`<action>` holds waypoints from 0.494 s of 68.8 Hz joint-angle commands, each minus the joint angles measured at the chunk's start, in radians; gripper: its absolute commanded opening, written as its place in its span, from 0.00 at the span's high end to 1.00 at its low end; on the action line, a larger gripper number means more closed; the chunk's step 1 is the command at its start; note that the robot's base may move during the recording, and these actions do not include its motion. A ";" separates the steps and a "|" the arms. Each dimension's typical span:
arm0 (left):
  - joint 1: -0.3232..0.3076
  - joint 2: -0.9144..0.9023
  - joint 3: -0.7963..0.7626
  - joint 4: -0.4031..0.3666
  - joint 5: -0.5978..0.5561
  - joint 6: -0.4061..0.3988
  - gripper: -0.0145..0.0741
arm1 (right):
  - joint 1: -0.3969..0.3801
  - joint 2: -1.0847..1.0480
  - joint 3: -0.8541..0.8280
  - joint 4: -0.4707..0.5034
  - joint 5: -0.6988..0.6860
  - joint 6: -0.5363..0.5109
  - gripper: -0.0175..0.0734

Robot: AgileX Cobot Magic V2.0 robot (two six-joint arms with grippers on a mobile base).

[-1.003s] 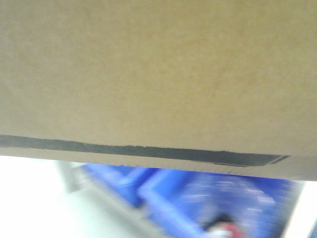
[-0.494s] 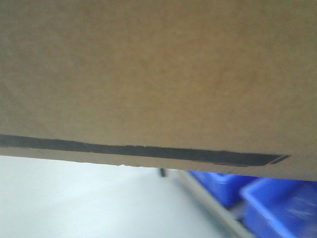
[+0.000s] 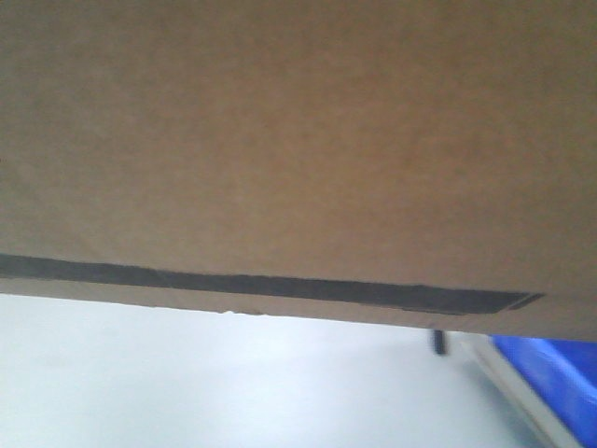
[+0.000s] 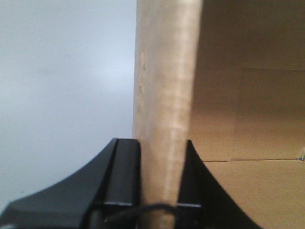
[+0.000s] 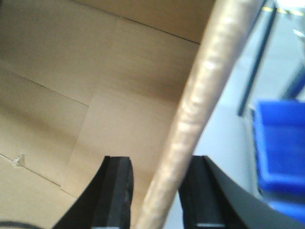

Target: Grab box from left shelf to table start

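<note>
This looks like a storeroom or warehouse-style stock area, not a home. Just to the right of the right gripper (image 5: 157, 193), past the wall of the corrugated cardboard box (image 5: 119, 109) it grips, a blue plastic bin (image 5: 281, 143) sits beside dark metal rack posts (image 5: 259, 52). In the front view, a bin of the same blue rests against a grey rack rail (image 3: 513, 385), which stands on a plain pale floor (image 3: 233, 392).

Matte black fingers (image 4: 121, 174) with flat inner faces, flared bases.
</note>
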 commanded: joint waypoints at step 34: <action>-0.012 0.012 -0.036 -0.160 -0.125 -0.008 0.95 | 0.013 0.000 -0.033 0.065 -0.165 -0.072 0.75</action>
